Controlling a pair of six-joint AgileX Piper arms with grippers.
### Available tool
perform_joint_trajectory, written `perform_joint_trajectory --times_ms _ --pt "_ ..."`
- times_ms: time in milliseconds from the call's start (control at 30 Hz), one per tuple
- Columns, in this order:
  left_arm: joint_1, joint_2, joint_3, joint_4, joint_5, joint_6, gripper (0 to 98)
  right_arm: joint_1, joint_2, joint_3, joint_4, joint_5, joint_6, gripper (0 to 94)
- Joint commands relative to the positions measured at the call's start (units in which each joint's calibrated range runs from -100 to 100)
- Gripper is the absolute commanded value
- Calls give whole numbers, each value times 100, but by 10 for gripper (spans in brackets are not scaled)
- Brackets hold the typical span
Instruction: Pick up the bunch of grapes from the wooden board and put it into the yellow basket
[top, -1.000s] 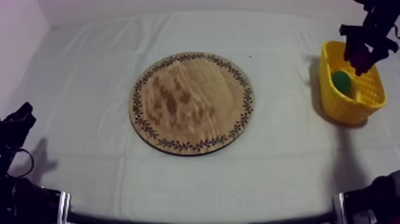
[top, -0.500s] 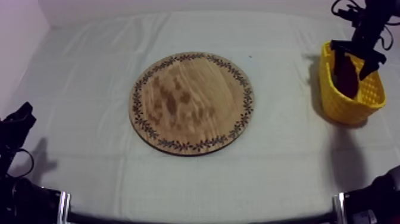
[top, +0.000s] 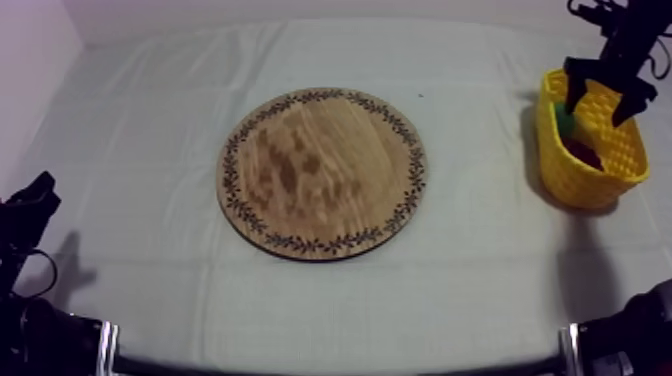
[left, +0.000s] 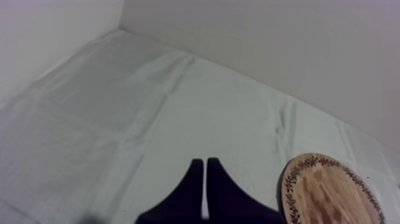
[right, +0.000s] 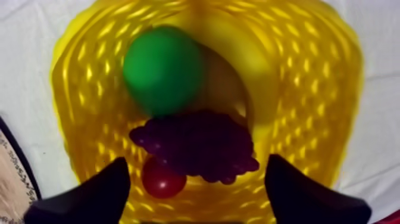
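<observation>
Nearest us, at the near left corner of the worktop (top: 150, 120), our left jaws rest pressed together into a narrow wedge, fingers (left: 193, 190) gripping nothing. We judge them idle because the basket sits on the other arm's side. At mid-worktop the wooden board (top: 322, 172) lies bare inside its patterned rim. Farther off, by the far right edge, the yellow basket (top: 620, 165) holds the bunch of grapes (right: 196, 146), bedded close between a green fruit (right: 162, 68) and a small red fruit (right: 162, 180). Directly above the basket our right jaws hang wide apart, fingers (right: 89, 190) flanking the bunch with nothing held between them. They are spread so, we reckon, to leave the grapes free where they lie. By that showing, the task looks done bar lifting clear.
</observation>
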Motion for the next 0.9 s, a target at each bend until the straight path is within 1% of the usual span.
perform_joint_trajectory --times_ms 0,100,233,433,533,700,867 --pt "2 2 -4 1 -1 -1 0 40 -310 142 -93 -146 37 563" --pt "2 2 -4 1 -1 -1 0 85 -755 456 -171 -452 82 512" --pt "2 2 -4 1 -1 -1 0 44 -1455 963 -201 -976 161 458" --pt "2 2 -4 1 -1 -1 0 -42 -2560 1811 -296 -1762 253 338" --pt "2 2 -4 1 -1 -1 0 -116 -3117 2293 -324 -2115 286 304" --pt "2 2 -4 1 -1 -1 0 -274 -3995 3128 -359 -2801 328 277" --pt "2 2 -4 1 -1 -1 0 -465 -4834 4085 -399 -3591 438 208"
